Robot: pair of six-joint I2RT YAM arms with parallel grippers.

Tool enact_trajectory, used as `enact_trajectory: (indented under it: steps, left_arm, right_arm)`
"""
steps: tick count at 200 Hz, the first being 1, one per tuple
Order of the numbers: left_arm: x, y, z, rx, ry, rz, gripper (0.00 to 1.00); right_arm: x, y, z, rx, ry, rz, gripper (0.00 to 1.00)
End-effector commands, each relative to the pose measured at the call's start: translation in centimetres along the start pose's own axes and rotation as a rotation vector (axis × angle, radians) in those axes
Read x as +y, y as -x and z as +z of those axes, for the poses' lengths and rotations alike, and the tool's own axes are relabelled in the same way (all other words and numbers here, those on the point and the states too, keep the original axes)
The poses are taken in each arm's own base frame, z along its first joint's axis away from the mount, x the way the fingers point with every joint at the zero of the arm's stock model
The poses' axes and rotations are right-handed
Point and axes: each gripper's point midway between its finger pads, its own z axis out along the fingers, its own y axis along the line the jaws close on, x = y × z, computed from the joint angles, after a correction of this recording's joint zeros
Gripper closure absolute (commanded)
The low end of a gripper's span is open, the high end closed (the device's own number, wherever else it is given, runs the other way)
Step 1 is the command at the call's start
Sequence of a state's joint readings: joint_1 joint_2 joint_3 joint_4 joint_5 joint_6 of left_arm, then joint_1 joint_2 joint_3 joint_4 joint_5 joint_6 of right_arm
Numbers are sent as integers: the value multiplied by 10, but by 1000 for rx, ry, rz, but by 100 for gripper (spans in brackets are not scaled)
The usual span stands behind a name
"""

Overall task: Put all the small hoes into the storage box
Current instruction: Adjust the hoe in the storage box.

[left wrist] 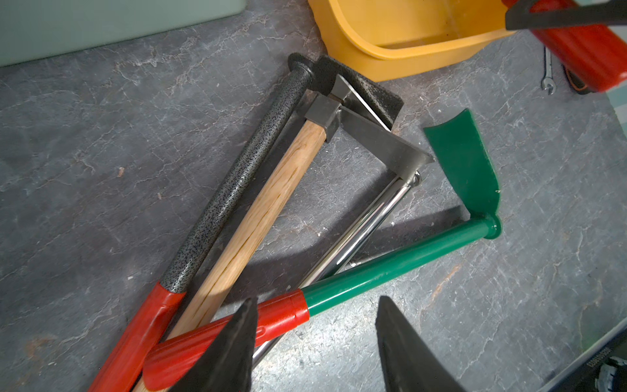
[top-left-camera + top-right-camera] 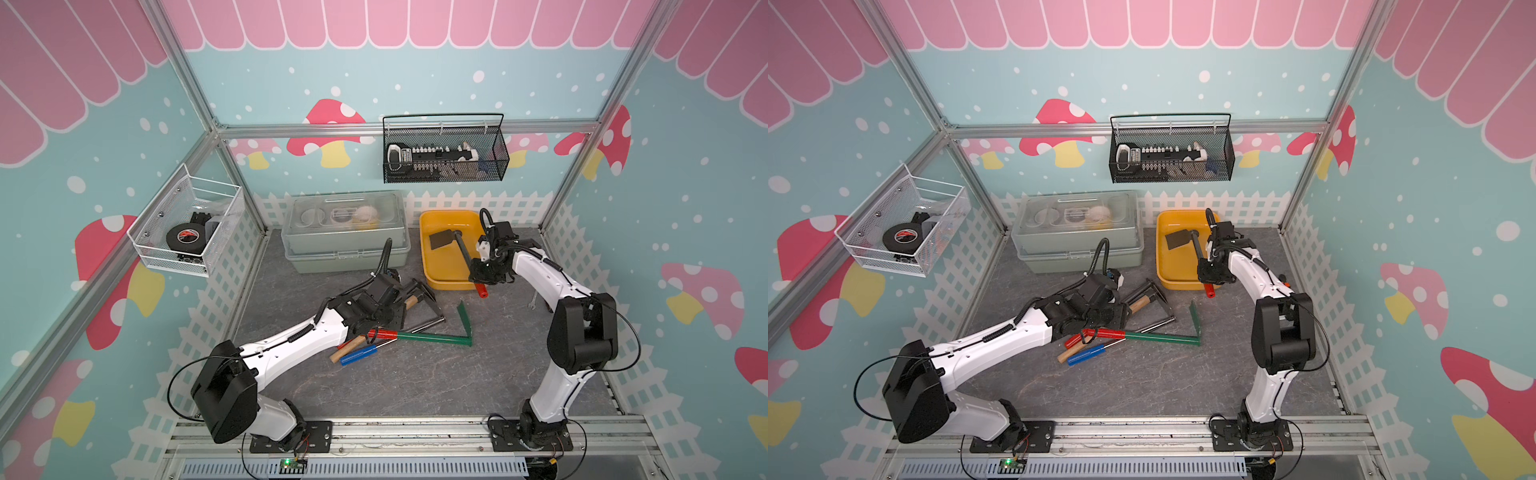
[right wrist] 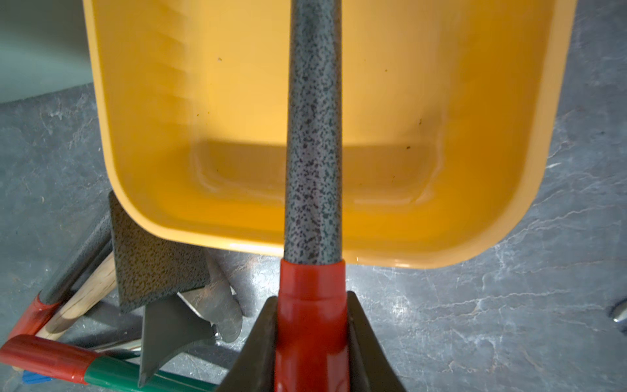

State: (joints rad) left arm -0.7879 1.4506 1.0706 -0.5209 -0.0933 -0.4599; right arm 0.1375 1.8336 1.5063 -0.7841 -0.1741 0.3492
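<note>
**Item 1. small hoe** (image 3: 314, 135): speckled grey shaft, dark flat blade (image 2: 441, 240), red ribbed grip. It is held tilted over the storage box (image 2: 444, 266), a shallow yellow tray set on the grey surface (image 2: 415, 382) just beside the grey-green case (image 2: 345, 257). In both top views the blade is seen within the box outline toward its far end, and the red grip end projects past the near rim. Whether the blade touches the box floor cannot be told.

**Item 2. right tool** (image 3: 312, 300): pressed together on the red grip of the small hoe, just below the shaft.

**Item 3. left tool** (image 1: 317, 302): fingers spread, nothing pinched. It is held above the pile listed next.

**Item 4. Pile, mid-surface, shafts crossed and touching:**
- green hoe (image 1: 407, 259) with a red grip
- second speckled hoe (image 1: 237, 180)
- wooden-handled hoe (image 1: 268, 210)
- chrome-shafted tool (image 1: 368, 224) with a blue handle

**Item 5. small spanner** (image 2: 534, 301): laid on the surface beside the right arm.

**Item 6. white wire basket** (image 2: 164, 208): fixed to the left wall. A black tape roll (image 2: 185, 237) with a red and white label is kept in it, the lettering too small to be read.

**Item 7. black mesh basket** (image 2: 496, 162): hung on the back rail. Black-and-white contents are seen in it, with no marking legible.

**Item 8. printed digits** (image 1: 599, 356): noted on a dark strip in the left wrist view, too blurred to be read with certainty.
</note>
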Motion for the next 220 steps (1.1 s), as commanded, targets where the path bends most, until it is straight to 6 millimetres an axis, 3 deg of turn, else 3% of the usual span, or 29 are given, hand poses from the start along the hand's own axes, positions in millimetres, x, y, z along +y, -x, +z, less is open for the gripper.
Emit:
enact_trajectory:
  steps: [1, 22, 30, 64, 107, 140, 202, 206, 220]
  left_arm:
    - [-2, -9, 3, 19, -9, 50, 44]
    - [-5, -16, 4, 41, -8, 106, 43]
    - [-5, -19, 5, 52, 0, 130, 43]
    - [-10, -32, 8, 85, 21, 219, 41]
    - [-20, -49, 17, 127, 17, 307, 39]
    - [-22, -58, 23, 163, 18, 370, 39]
    - [-26, -62, 30, 190, 27, 545, 37]
    - [-26, -62, 30, 190, 26, 554, 37]
    - [-26, -62, 31, 192, 29, 586, 37]
  right_arm:
    - [-1, 15, 1, -15, 17, -15, 74]
    - [1, 22, 2, -22, 28, -25, 72]
    - [-1, 20, 15, 7, 32, -24, 72]
    - [1, 23, 26, 24, 52, -53, 70]
    - [-5, 38, 30, -3, 53, -48, 65]
    - [-9, 38, 32, -1, 35, -45, 60]
    - [-10, 30, 6, -49, 13, -39, 30]
    - [-7, 32, -6, -76, 18, -41, 29]
    - [-3, 25, -15, -96, 43, -34, 25]
